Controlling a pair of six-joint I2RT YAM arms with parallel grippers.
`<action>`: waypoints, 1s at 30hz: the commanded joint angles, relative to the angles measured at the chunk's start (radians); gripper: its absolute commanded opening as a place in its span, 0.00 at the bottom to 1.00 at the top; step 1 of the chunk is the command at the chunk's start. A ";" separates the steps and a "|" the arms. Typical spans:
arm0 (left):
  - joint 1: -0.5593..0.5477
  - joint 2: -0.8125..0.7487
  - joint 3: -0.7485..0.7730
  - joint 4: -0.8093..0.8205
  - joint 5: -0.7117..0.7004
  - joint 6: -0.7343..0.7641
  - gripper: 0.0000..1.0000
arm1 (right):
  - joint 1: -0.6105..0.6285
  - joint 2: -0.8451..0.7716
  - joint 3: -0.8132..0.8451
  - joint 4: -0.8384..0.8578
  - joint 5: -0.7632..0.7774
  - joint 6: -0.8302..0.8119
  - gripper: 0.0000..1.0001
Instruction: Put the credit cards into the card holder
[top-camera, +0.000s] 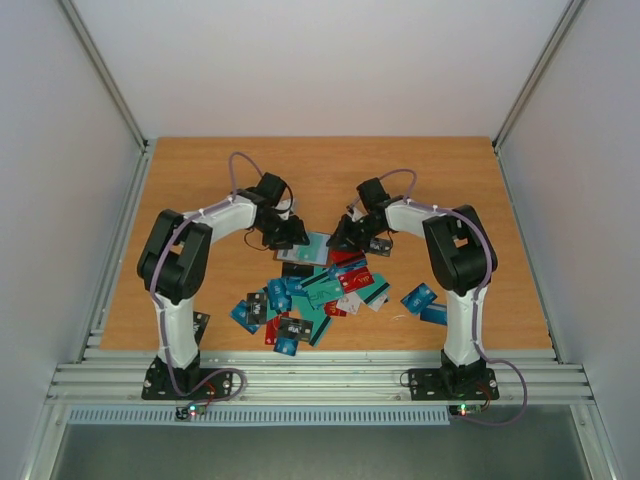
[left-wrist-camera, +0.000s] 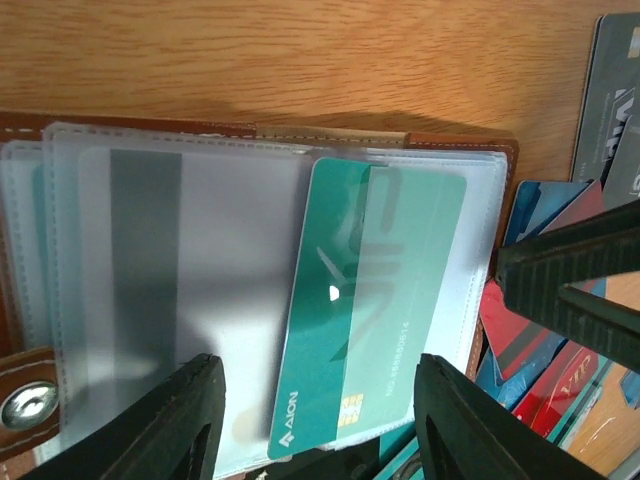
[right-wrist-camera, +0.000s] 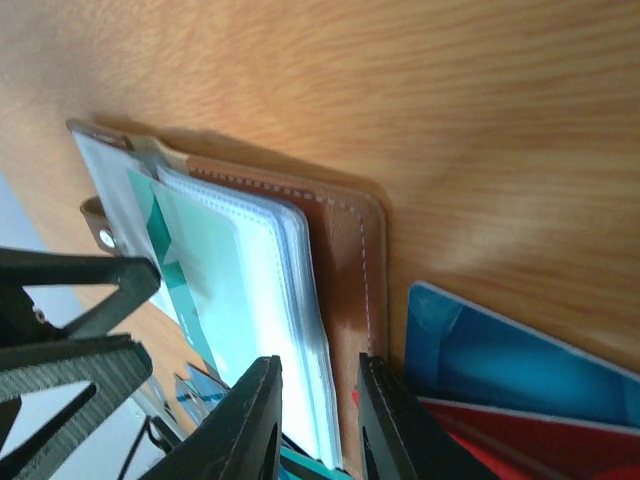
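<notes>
Nearest the arm bases: loose pile of credit cards, a few strays off to the right. The pile's far edge runs up against the card holder, which lies open on the table between the two grippers, clear sleeves up.

Left gripper: jaws released, spread wide, a teal card lying between them, apart from the left finger at least. The card is tilted and only partly under a sleeve (paler half covered, darker strip bare).

Right gripper: jaws narrow, straddling the holder's right edge, sleeves + brown cover between them. Can't tell if it pinches or just brackets.

Risks, approx. in order:
- Pushing the card in while skewed: a corner likely jams on the sleeve seam, card bows or pops out.
- If the right side isn't truly clamped, the holder slides right w/ the push.
- The left fingers could drag the top sleeve.
- Loose cards under the near edge may tip the holder.
</notes>
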 joint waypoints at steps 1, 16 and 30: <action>-0.004 0.029 0.033 0.004 0.017 0.044 0.53 | 0.021 -0.056 0.024 -0.075 0.030 -0.068 0.24; -0.005 0.071 0.057 0.027 0.069 0.099 0.44 | 0.049 0.028 0.087 -0.086 0.031 -0.066 0.19; -0.024 0.094 0.066 0.035 0.132 0.102 0.42 | 0.053 0.059 0.080 -0.055 0.020 -0.038 0.20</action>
